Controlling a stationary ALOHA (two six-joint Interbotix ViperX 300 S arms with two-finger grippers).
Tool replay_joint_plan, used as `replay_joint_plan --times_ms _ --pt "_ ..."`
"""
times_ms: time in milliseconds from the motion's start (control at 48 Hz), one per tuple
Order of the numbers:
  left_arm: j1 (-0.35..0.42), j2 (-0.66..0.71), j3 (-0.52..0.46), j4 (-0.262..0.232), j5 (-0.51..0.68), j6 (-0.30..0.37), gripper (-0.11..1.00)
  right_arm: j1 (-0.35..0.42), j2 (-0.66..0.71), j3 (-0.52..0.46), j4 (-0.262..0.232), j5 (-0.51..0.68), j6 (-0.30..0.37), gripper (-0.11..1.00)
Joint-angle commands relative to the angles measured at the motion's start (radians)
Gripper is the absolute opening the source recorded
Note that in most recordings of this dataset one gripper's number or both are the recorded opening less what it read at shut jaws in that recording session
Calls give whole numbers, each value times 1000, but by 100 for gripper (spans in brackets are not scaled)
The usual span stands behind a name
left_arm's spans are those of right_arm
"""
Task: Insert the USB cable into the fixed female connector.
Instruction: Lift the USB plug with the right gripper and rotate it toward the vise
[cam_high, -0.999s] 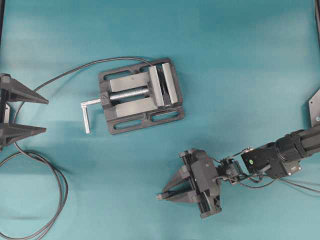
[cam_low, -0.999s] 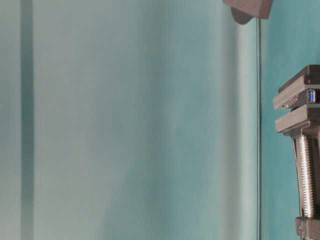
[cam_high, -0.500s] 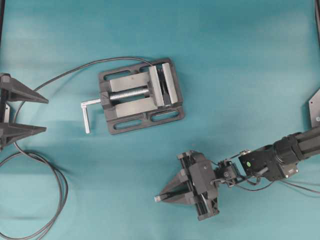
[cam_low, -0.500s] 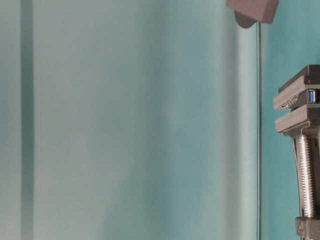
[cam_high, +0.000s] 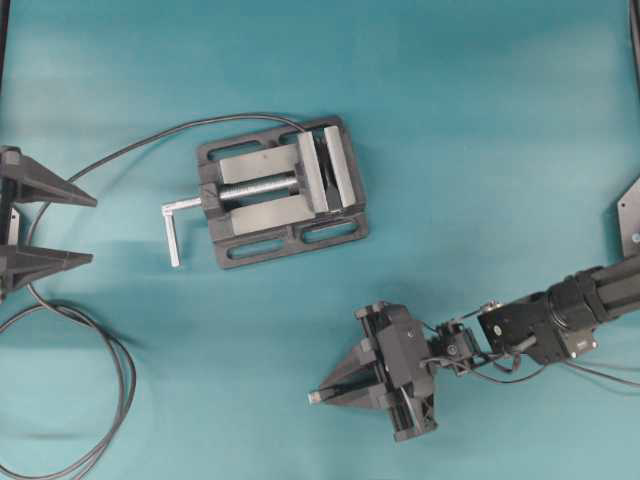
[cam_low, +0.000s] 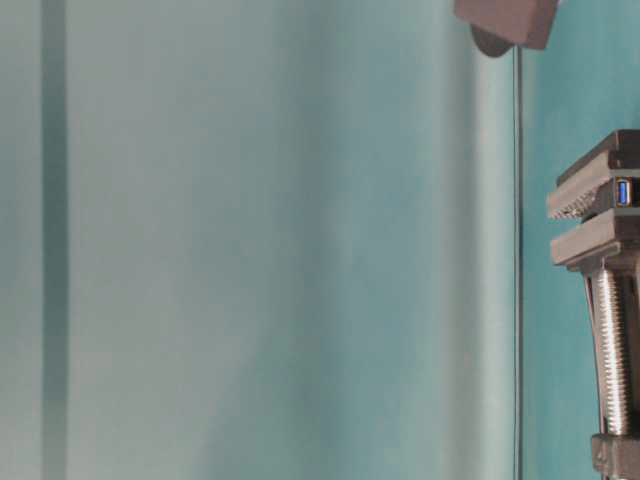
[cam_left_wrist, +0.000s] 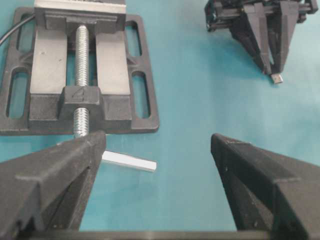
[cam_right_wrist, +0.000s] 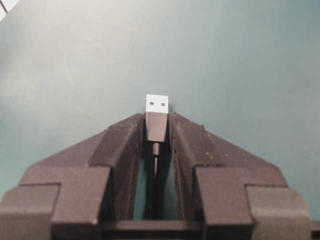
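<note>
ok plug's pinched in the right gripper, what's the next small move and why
Probably lift and carry the right gripper up-left toward the vise. Its fingers are shut on the USB cable, metal tip sticking out front, so the grasp looks done. The fixed female connector sits clamped in the vise, well apart from the plug. The left gripper waits open.

A vise (cam_high: 282, 192) is set near the middle of the table (cam_high: 480, 120), its crank handle (cam_high: 176, 228) turned leftward. The fixed female connector (cam_low: 623, 192) is seated between the vise's blocks. The right gripper (cam_high: 330, 393) is positioned nearer the lower edge, right of the vise, with the USB cable (cam_right_wrist: 156, 120) between its fingers. The left gripper (cam_high: 80, 230) is placed at the left edge, beside a looped cable (cam_high: 118, 360).
</note>
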Motion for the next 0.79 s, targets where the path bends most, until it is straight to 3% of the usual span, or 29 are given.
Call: replay_joint_plan --times_ms 0,187,479,645,770 --pt "3 14 -11 2 -5 -2 100 14 11 6 86 14 6 21" --pt "3 14 -3 2 -9 -3 100 28 14 11 278 -31 -21 21" --pt "25 14 11 2 -11 -2 100 40 17 9 453 -32 -100 21" --pt "35 12 23 2 -25 0 100 55 15 -17 594 -29 -187 21" --pt "35 14 26 2 -31 3 100 64 15 -28 729 -32 -270 21"
